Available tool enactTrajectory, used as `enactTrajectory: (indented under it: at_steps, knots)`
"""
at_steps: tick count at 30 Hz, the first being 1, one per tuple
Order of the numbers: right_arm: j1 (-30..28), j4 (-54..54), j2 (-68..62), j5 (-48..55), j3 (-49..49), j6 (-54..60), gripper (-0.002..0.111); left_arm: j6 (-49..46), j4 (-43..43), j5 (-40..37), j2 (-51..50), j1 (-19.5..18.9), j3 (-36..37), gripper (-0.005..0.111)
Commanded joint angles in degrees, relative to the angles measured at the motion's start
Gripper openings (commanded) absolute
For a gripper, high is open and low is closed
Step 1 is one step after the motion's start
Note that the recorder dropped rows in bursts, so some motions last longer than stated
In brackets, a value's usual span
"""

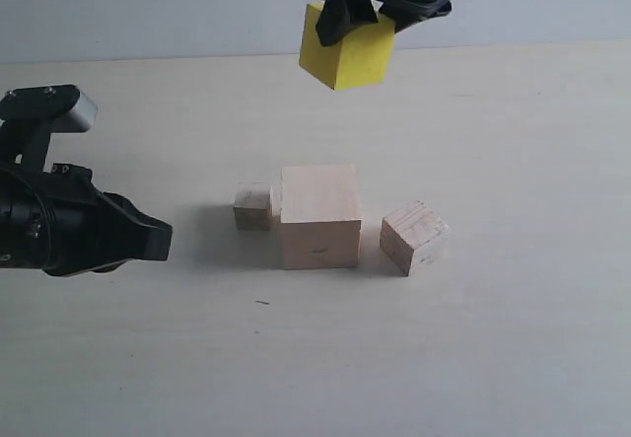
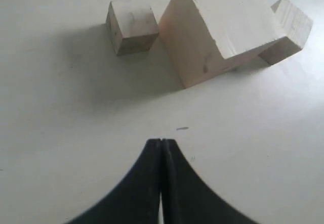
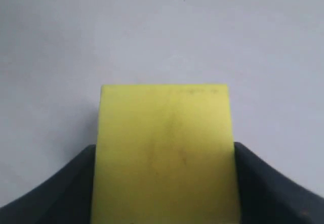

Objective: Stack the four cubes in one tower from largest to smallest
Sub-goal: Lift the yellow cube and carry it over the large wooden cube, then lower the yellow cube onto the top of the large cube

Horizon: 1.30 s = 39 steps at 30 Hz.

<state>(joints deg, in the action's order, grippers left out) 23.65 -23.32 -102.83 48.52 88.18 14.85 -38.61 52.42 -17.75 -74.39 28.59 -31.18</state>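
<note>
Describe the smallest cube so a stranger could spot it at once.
On the pale table, find the large wood cube in the middle. Seen from the exterior view, the small cube sits close by its left side. It is bare wood like the medium cube on the right, but clearly the smallest of the three.

Cubes: 4 total. Pale wood ones: 3, i.e. 1 lrg cube (image 1: 320, 215), 1 small cube (image 1: 252, 206) just beside it on the left-arm side, 1 med cube (image 1: 414, 237) just beside it on the right-arm side. Yellow: just 1, the yellow cube (image 1: 347, 50), up in the air beyond the lrg cube. Stacked so far: 0. Black grippers: 2, w/ the left gripper (image 1: 160, 240) low, well off the lrg cube's left-arm side, and the right gripper (image 1: 370, 18) high beyond it. Table (image 1: 513, 358): 1. Dark speck (image 1: 261, 302) on it, nearer me than the lrg cube: 1.
</note>
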Motion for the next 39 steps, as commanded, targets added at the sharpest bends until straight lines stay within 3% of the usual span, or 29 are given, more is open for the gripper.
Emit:
enactTrajectory:
  at_steps: [1,4,10,12,23,31,34,39]
  knots:
    - [4.4,0.1,9.2,-4.8,-10.1,-8.3,0.000,0.0,1.9,1.0,0.5,-0.1,0.1,0.000]
    - [8.2,4.1,12.2,-5.8,-13.3,-15.4,0.000,0.0,3.3,1.1,0.5,-0.1,0.1,0.000]
    - [15.5,25.2,11.6,-4.6,-13.5,-39.7,0.000,-0.1,3.3,1.1,0.5,-0.1,0.1,0.000]
    - [17.1,27.6,11.3,-4.6,-13.5,-44.5,0.000,-0.2,3.3,1.1,0.5,-0.1,0.1,0.000]
    - [21.7,30.5,4.6,-5.8,-13.5,-56.3,0.000,-0.1,3.5,-0.4,0.5,-0.1,0.1,0.000]
    - [22.3,45.9,4.9,-4.3,-13.5,-69.4,0.000,0.1,5.8,-3.5,0.5,0.0,0.1,0.000]
    - [25.1,49.9,4.7,-3.2,-13.6,-72.1,0.000,0.1,7.3,-3.5,0.5,0.0,0.1,0.000]
    - [32.8,67.4,4.0,3.3,-13.6,-88.4,0.000,0.1,8.0,-4.3,0.5,0.0,0.5,0.000]
